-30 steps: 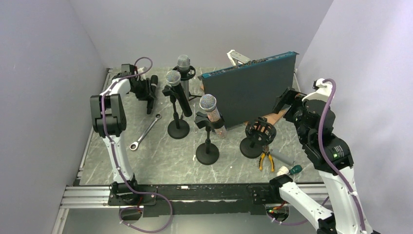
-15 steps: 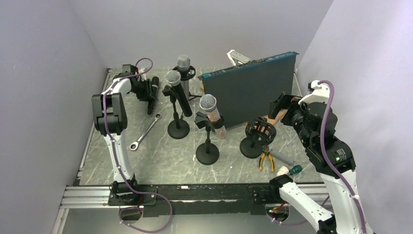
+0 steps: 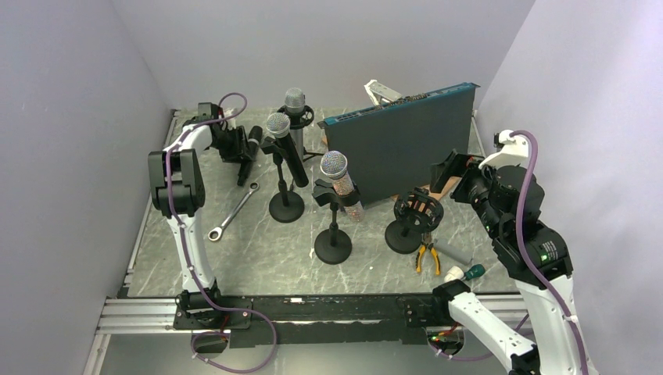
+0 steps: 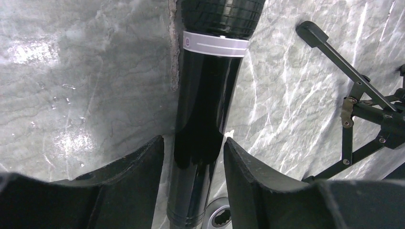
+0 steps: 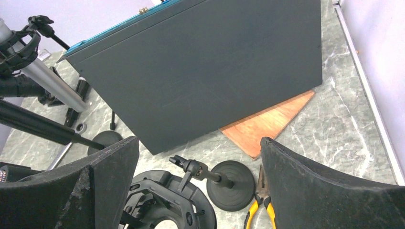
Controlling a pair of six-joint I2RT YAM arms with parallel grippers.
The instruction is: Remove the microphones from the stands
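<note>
One black microphone (image 4: 206, 95) lies flat on the tabletop (image 3: 258, 242) near its far left corner, off any stand. The left wrist view cuts off its mesh head at the top edge, and its tail sits low between the fingers, just beside the ring end of a wrench (image 3: 234, 209). The left gripper (image 4: 193, 143) straddles the body with its jaws parted just wider than the barrel. A sliver of stone shows beside one finger (image 4: 129, 186), so nothing is clamped. From above, gripper and microphone merge into one dark mass and that gap cannot be made out.

The right gripper (image 5: 199, 141) hangs spread wide near the right edge, holding nothing. Below it, its wrist view shows an empty stand (image 5: 233, 185) whose ring mount is cut off at the bottom. It also shows a wooden triangle (image 5: 267, 121) at the foot of the dark panel (image 5: 205, 67); overhead, panel and arm hide most of it. Only the overhead view shows three more microphones whole in their stands: the rear microphone (image 3: 295, 100), the middle microphone (image 3: 277, 125) and the near microphone (image 3: 334, 166). It alone also shows the screwdriver (image 3: 467, 273) beside the pliers (image 3: 426, 256) at the near right.

The surface is grey veined stone with patches of glare. Plain pale walls close it in on three sides.
</note>
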